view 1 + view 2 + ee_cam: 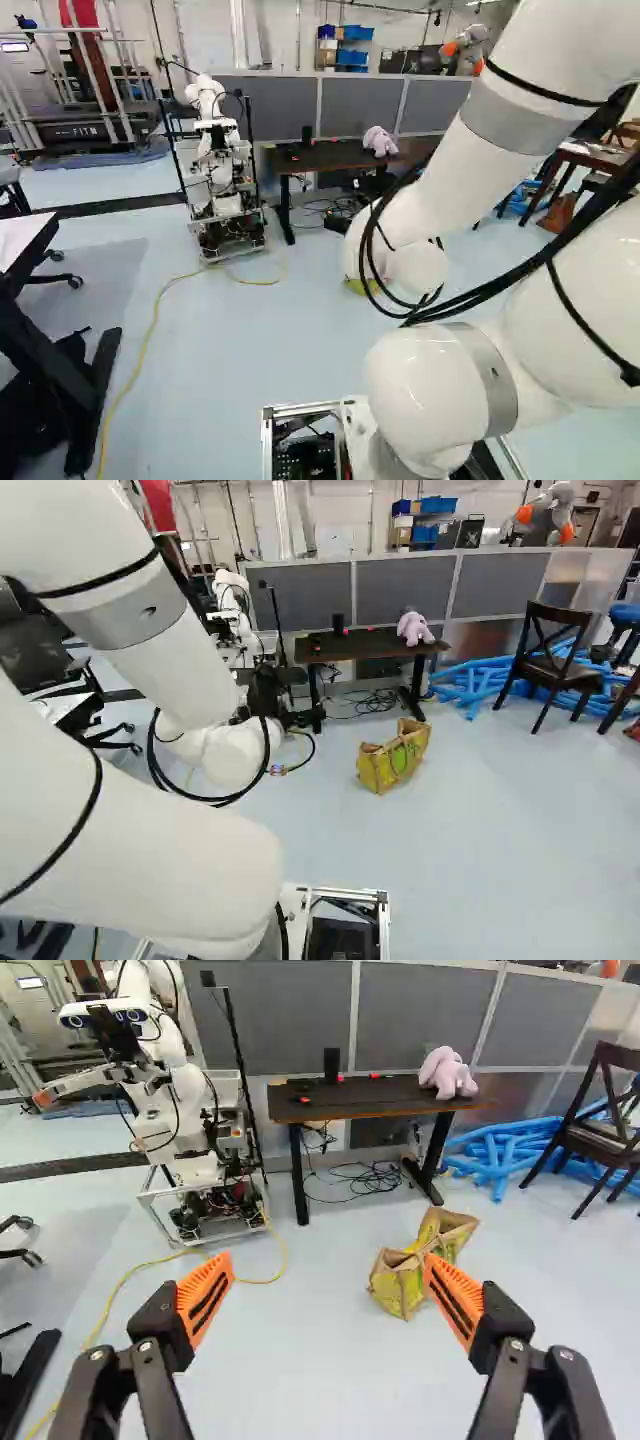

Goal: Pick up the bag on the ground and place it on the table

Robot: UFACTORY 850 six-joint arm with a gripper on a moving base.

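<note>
Where the bag [393,761] lies: floor [480,830], just before the table [365,645]
Bag's long axis: diagonal, near left to far right, far end tableward
My arm [180,670]: reaching forward, claw [268,692] aimed ahead, apart from bag
Fingers: spread wide

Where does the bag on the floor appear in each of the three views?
Left base view: just right of the middle, a yellow sliver of bag showing below the arm.
Right base view: bag right of the middle, in full view.
Wrist view: ahead of the open gripper, to one side.
Shared landmark: pink toy on the dark table.
</note>
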